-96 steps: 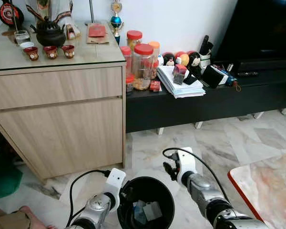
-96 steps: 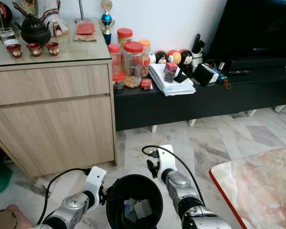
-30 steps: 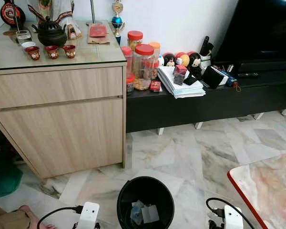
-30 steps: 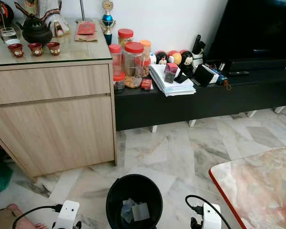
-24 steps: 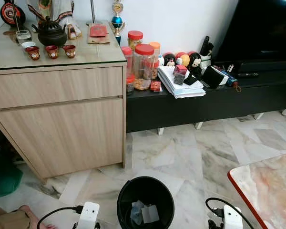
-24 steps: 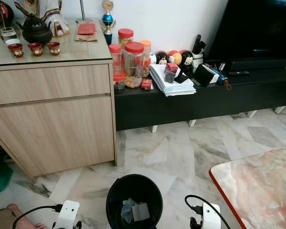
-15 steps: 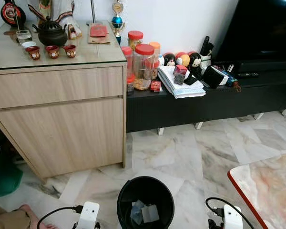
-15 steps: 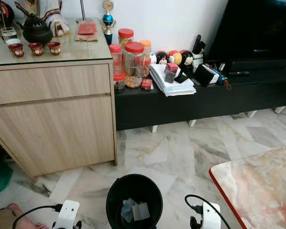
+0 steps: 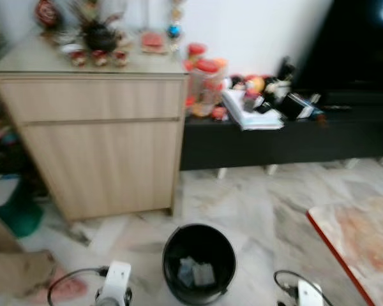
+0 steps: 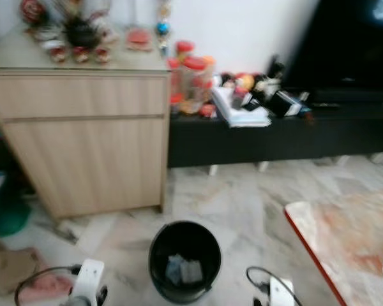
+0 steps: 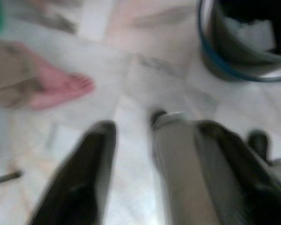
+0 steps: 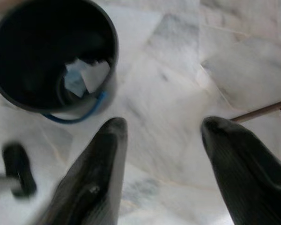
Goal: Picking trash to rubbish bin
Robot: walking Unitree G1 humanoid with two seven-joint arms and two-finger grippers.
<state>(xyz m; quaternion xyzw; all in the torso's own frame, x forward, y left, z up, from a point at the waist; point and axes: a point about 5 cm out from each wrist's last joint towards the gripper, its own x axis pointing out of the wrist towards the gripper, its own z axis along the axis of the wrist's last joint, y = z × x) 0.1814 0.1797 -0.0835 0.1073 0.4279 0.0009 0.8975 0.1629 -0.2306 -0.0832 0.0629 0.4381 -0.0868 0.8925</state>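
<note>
My bin [image 9: 199, 262]: black, blue handle hanging from rim, pale scraps [image 12: 86, 76] inside. Floor [image 9: 255, 204]: grey-veined white marble. Cabinet [image 9: 96, 146]: light wood. My fingers [image 12: 98, 173]: black.

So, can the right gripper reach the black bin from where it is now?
Probably yes. The right gripper hangs open and empty over bare marble floor, and the black bin stands close beside it with nothing between them.

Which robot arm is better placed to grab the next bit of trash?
Neither, really. The left gripper and right gripper both hang open and empty over bare marble floor, either side of the black bin that already holds paper scraps. No loose trash is visible nearby.
</note>
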